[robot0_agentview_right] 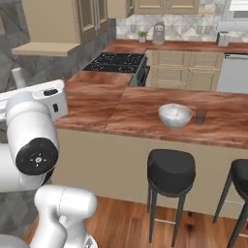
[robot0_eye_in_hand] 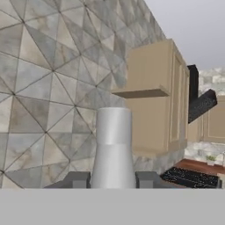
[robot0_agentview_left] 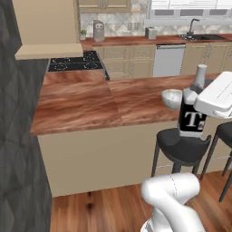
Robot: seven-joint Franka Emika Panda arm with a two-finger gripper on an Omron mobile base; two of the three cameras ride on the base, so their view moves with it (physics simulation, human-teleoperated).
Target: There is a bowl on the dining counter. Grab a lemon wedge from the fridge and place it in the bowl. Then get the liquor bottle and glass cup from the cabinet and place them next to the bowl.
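the claw (robot0_eye_in_hand: 112, 179) gripped the bottle (robot0_agentview_left: 192, 110) at right; its black label read "t". right view showed a cup (robot0_agentview_right: 201, 116) beside the bowl (robot0_agentview_right: 175, 115).

A bowl (robot0_agentview_right: 175, 116) sits on the worktop (robot0_agentview_right: 121, 109) with a glass (robot0_agentview_right: 201, 116) just right, stools (robot0_agentview_right: 170, 169) in front.

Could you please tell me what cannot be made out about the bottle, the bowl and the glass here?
- Liquor bottle, left base view: the white arm covers its right side.
- Gripper, hand view: fingers flank the bottle neck, but the grey band cuts off any contact.
- Bowl, right base view: too small to tell what it holds.
- Glass cup: faint, contents unclear.
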